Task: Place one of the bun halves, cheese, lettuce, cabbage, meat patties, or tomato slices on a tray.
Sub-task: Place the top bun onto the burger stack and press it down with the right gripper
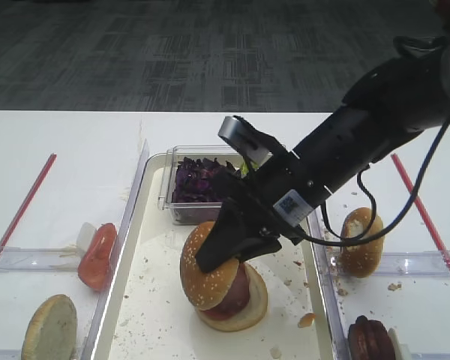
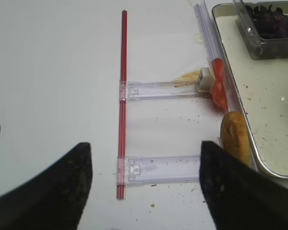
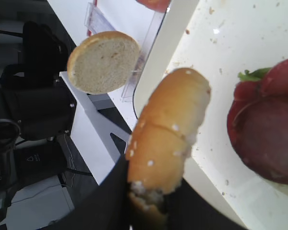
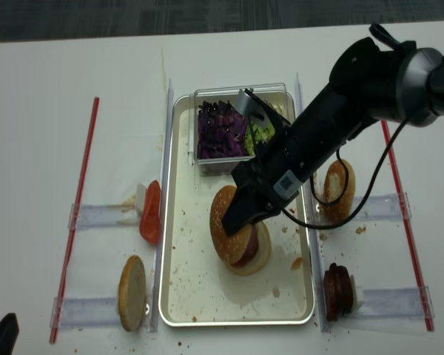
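Far left of the right pincer, a flat bun half and tomato slices are sitting off the tray. The seeded bun top is being gripped tilted in the closed pincer, just over the patty stack. Behind the pincer, cabbage is boxed. The left pincer is open and empty.

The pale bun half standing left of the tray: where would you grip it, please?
Grip the pale bun half at its upper rim from straight above, one finger on the flat cut face, one on the crust: it stands on edge, thin width facing up.
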`<state>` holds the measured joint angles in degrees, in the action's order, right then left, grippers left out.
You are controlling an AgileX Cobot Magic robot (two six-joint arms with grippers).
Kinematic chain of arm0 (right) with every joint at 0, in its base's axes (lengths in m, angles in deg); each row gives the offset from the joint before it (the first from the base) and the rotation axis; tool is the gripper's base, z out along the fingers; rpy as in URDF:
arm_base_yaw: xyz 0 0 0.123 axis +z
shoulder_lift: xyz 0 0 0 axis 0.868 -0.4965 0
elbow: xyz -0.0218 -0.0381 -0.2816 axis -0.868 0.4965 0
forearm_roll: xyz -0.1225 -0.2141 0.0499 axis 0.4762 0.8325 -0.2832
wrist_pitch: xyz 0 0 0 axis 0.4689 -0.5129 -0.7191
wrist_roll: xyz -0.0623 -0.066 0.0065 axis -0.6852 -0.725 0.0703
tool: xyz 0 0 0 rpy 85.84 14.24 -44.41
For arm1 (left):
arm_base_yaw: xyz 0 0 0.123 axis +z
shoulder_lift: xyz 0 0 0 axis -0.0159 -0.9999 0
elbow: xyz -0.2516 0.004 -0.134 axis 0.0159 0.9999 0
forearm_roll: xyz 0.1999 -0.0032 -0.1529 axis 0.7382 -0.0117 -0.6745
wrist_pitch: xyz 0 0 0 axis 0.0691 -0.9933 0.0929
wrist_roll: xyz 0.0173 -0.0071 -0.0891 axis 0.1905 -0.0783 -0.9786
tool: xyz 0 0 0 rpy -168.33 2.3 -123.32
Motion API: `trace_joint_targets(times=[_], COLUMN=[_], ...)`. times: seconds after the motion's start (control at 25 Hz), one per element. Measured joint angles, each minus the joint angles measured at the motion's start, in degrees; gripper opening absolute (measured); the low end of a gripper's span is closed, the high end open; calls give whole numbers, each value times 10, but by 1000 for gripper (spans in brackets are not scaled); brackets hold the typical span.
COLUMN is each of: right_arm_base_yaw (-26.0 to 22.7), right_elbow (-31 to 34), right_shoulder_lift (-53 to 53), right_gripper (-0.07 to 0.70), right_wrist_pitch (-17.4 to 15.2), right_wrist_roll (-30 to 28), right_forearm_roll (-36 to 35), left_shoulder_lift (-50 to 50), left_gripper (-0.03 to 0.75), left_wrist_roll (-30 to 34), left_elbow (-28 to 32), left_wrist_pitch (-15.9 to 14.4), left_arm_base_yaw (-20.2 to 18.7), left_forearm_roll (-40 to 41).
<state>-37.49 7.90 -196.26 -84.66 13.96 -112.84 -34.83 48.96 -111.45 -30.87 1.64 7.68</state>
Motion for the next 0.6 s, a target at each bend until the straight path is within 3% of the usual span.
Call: trace_joint_targets(times=[0.24, 0.6], right_arm_base_yaw=[0, 0], right_elbow=[0, 0], right_shoulder_lift=[-16, -36], right_gripper=[171, 171], right_wrist_pitch=[25, 32], right_wrist_roll=[-1, 8], right_forearm_roll=[7, 28], left_shoulder_lift=[0, 0], left_gripper=[474, 474], left_wrist_roll=[0, 0], left_elbow=[0, 0], left_wrist_pitch=[0, 0], left_arm_base_yaw=[0, 0], left_forearm_roll=[0, 0])
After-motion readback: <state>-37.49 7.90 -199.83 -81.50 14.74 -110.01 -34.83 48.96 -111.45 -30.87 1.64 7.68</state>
